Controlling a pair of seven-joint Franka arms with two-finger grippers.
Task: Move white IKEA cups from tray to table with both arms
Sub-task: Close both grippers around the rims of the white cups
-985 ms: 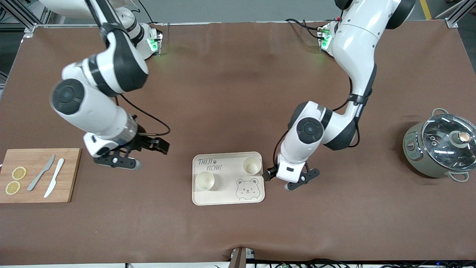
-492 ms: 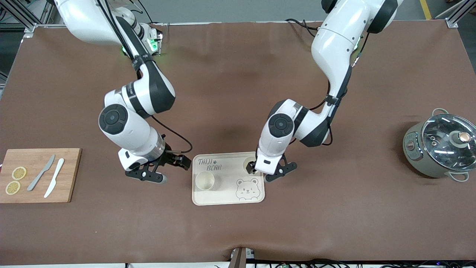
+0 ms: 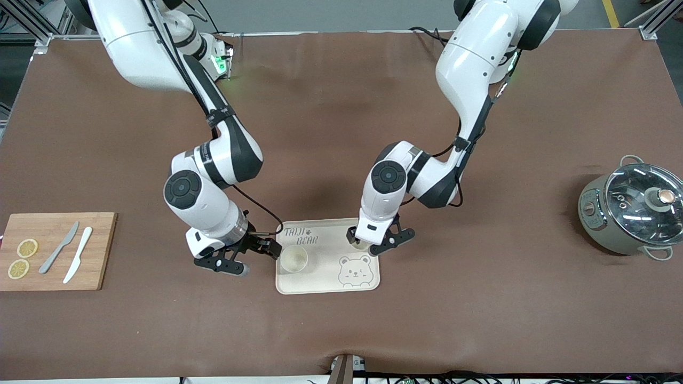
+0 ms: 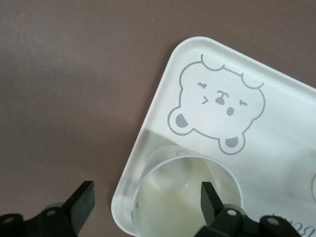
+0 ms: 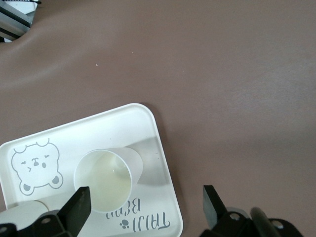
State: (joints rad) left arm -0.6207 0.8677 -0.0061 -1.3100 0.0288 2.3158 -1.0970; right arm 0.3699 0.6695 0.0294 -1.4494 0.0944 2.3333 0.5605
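From my station I see the left arm's black two-finger gripper [image 3: 358, 242] low over the cream rectangular bear-printed tray [image 3: 326, 282], at the tray corner toward the left arm's end of the table. Its fingers stand apart and hold nothing. In the left wrist view one finger [image 4: 210, 200] is above the mouth of a small off-white tapered cup [image 4: 186, 197], while the other finger [image 4: 81, 202] hangs over the brown table mat [image 4: 74, 89] just beside the tray edge, so the cup wall on that side lies between them. That cup [image 3: 361, 246] stands upright on the tray, mostly hidden under the wrist in the front view, next to the grey bear face [image 4: 217, 106].

The right arm's black gripper [image 3: 255, 255] is still well above the mat, just beside the tray edge that faces the right arm's end of the table. Its fingers are spread wide too, clamped on nothing. The second off-white cup [image 3: 294, 258] stands upright on the tray by the grey lettering [image 3: 301, 236], nearer the front camera than the first cup. In the right wrist view this cup [image 5: 104, 178] sits close to one finger [image 5: 79, 205], while the other finger [image 5: 210, 202] is over bare mat.

Farther out, a wooden cutting board [image 3: 53, 277] with two lemon slices [image 3: 22, 258] and two knives [image 3: 69, 253] lies at the right arm's end, and a grey-green glass-lidded pot [image 3: 629, 210] at the left arm's end.
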